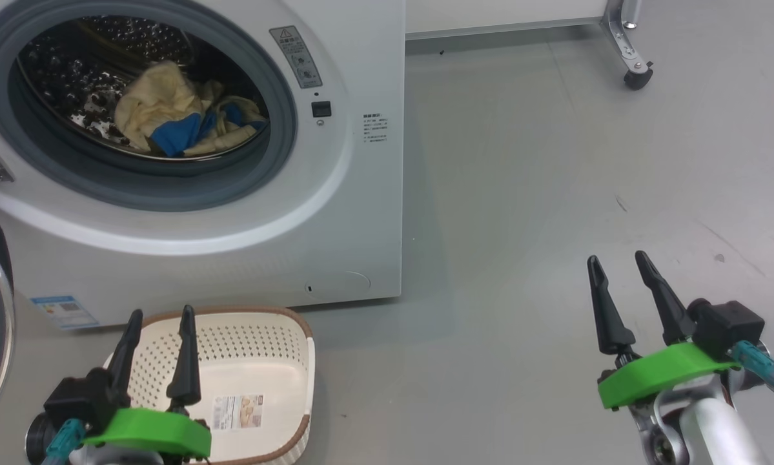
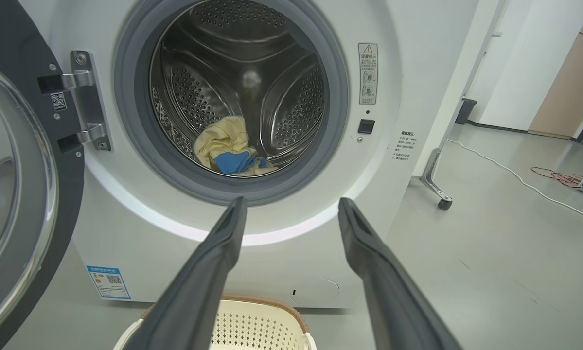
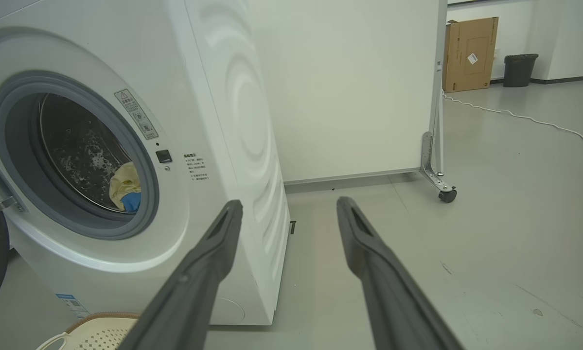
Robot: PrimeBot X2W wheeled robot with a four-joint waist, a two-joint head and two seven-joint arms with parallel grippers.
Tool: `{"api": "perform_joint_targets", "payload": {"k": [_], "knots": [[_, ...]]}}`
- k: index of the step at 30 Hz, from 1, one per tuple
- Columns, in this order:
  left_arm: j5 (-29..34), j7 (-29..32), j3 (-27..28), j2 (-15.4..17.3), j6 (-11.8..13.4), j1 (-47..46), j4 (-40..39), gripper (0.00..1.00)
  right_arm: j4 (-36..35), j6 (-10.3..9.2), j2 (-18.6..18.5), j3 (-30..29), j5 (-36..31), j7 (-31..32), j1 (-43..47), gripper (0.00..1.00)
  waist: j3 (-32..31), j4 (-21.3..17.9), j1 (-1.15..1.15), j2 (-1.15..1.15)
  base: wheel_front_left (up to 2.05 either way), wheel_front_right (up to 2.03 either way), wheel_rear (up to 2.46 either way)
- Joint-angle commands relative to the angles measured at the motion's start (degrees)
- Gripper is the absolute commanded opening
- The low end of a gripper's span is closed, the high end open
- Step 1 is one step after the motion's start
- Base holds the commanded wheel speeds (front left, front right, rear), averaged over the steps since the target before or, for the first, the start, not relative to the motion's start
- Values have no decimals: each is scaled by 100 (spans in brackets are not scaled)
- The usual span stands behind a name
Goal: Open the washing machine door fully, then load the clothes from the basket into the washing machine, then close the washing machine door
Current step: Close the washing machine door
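A white panel (image 3: 349, 87) on a wheeled metal leg (image 3: 432, 155) stands on the grey floor (image 1: 554, 194); cardboard box (image 3: 468, 53) near a dark bin (image 3: 520, 69)

- Head view: we look forward and down, from near, on the washing machine (image 1: 361, 194) front, the basket (image 1: 257, 352) and floor (image 1: 554, 194).
- Left wrist view: we face the drum (image 2: 291, 97) squarely, low and close.
- Right wrist view: we see the washing machine at a slant, low, side panel (image 3: 242, 121) included.
- All three share drum and basket.

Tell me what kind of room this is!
Probably a lab or office workspace, not a home: the washing machine stands on a grey floor beside a wheeled partition, with a cable trailing.
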Motion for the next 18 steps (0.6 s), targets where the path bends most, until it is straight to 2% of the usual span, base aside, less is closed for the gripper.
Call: {"api": "perform_joint_targets", "payload": {"k": [1,18], "knots": [[89,-64,264,42,-31,-200,-182,100,-154,0,-26,139,5,-39,-188,100,-5,2,0,0,0,0,0],[333,-64,433,-115,-102,-185,-129,100,-120,0,-26,179,-25,-39,-199,100,-3,18,0,0,0,0,0]]}}
